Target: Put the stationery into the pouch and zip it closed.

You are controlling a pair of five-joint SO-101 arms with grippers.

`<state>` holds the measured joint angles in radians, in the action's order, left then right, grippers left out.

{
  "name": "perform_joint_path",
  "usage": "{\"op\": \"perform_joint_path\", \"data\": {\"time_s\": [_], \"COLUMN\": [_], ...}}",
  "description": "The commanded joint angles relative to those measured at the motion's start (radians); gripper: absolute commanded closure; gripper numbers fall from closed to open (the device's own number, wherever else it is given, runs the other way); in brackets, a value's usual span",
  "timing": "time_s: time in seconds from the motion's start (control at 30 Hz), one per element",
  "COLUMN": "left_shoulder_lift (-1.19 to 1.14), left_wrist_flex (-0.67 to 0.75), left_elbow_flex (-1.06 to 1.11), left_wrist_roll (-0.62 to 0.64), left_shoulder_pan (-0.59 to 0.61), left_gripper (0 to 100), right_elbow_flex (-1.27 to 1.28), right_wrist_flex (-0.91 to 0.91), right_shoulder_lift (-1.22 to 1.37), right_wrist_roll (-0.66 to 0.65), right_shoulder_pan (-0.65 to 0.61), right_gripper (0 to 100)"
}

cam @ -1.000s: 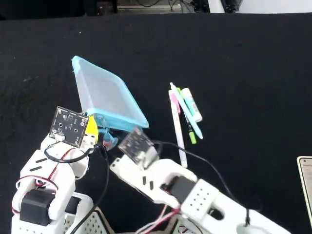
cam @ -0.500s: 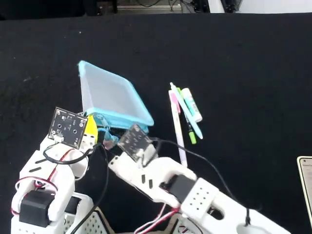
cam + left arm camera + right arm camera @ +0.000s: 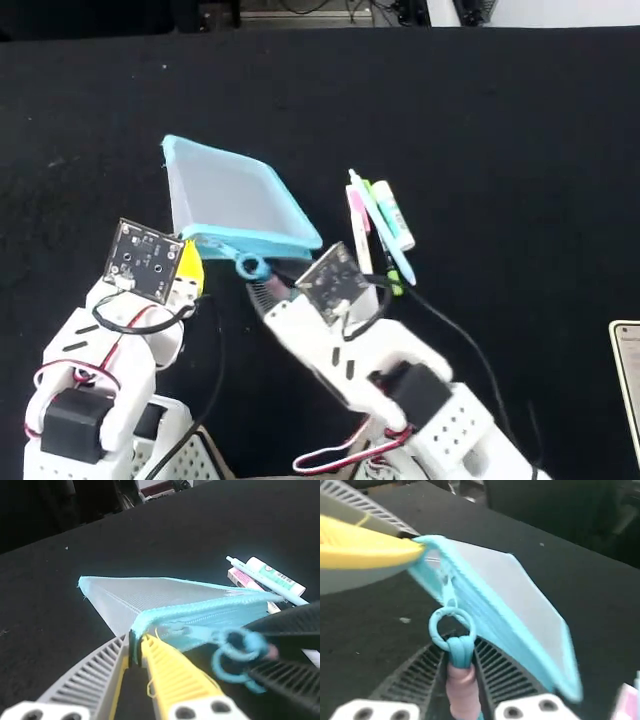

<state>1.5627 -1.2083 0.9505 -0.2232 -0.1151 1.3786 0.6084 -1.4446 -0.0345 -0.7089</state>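
A light blue mesh pouch [image 3: 231,201] is held tilted above the black table. My left gripper [image 3: 190,252] is shut on the pouch's near corner [image 3: 137,630], with yellow and grey fingers [image 3: 170,672] pinching the edge. My right gripper [image 3: 268,286] is shut on the zipper's pull loop [image 3: 451,627], a blue ring [image 3: 251,266] with a pink tab [image 3: 463,687], close beside the left gripper. Several pens and a glue stick [image 3: 393,214] lie in a bunch [image 3: 372,235] on the table to the right of the pouch, also in the left wrist view [image 3: 265,577].
A phone lies at the right edge of the table. Cables run from both arm bases at the near edge. The black tabletop [image 3: 480,120] is open far back and right.
The right gripper has swung right along the pouch's near edge and shut on the zipper pull. The pouch shifted slightly right. The left gripper stays on the corner.
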Motion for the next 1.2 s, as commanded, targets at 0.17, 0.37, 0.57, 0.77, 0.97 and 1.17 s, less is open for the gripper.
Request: {"op": "perform_joint_path", "data": {"time_s": [0.17,0.37,0.57,0.77,0.97,1.17], "left_shoulder_lift": [0.008,0.009,-0.002,-0.087,-0.209,-0.428], "left_wrist_flex": [0.006,0.006,0.005,-0.002,-0.011,-0.167], "left_elbow_flex": [-0.065,-0.108,-0.249,-0.259,-0.354,-0.567], "left_wrist_roll": [-0.002,-0.003,-0.058,-0.058,-0.054,-0.052], "left_shoulder_pan": [0.079,0.111,0.105,0.113,0.113,0.11], "left_gripper": [97,97,97,97,97,97], "right_elbow_flex": [-0.07,-0.12,-0.278,-0.424,-0.633,-0.823], "right_wrist_flex": [0.046,0.08,0.187,0.27,0.354,0.463], "right_shoulder_lift": [-0.047,-0.054,-0.045,0.002,0.217,0.389], "right_wrist_roll": [-0.1,-0.103,-0.184,-0.259,-0.295,-0.295], "right_shoulder_pan": [0.216,0.267,0.275,0.278,0.279,0.279], "right_gripper": [98.8,98.8,98.8,98.8,98.8,98.8]}}
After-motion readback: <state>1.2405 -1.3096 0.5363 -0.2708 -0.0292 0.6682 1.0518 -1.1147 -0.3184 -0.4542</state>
